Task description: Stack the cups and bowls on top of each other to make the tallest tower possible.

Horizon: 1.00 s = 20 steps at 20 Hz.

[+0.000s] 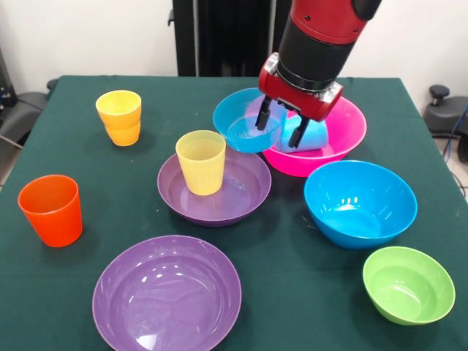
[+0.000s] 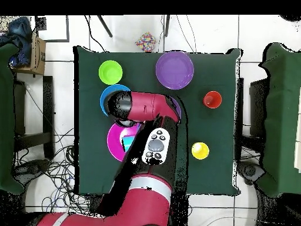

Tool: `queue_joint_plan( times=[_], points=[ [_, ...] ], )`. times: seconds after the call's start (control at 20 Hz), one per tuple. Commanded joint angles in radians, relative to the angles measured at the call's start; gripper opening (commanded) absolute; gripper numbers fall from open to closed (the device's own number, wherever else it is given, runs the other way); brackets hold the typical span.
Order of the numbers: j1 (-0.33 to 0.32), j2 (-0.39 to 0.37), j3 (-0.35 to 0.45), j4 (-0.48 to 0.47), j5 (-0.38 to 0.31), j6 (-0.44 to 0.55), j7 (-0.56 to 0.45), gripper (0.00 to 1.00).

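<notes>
No readable writing marks cups [image 1: 201,161] or bowls [image 1: 360,202].

Lab: cloth-covered table [image 2: 223,70], loose floor cables [image 2: 53,170].

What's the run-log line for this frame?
gripper: open, over gap between small purple bowl and big blue bowl | light blue cup: on side in pink bowl | tower: not started

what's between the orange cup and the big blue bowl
In the front view, the purple shallow plastic bowl holding the ribbed pale yellow cup sits between the orange plastic cup and big blue plastic bowl.
</notes>
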Motion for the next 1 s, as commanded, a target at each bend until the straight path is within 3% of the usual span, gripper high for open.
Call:
queue_joint_plan(
  times=[0.05, 0.45, 1.0],
  points=[
    [-0.024, -0.007, 0.084, 0.115, 0.038, -0.079, 0.135, 1.0],
    [-0.023, -0.021, 0.065, 0.101, 0.041, -0.043, 0.118, 1.0],
    [-0.016, -0.017, 0.076, 0.17, 0.028, -0.134, 0.121, 1.0]
  ],
)
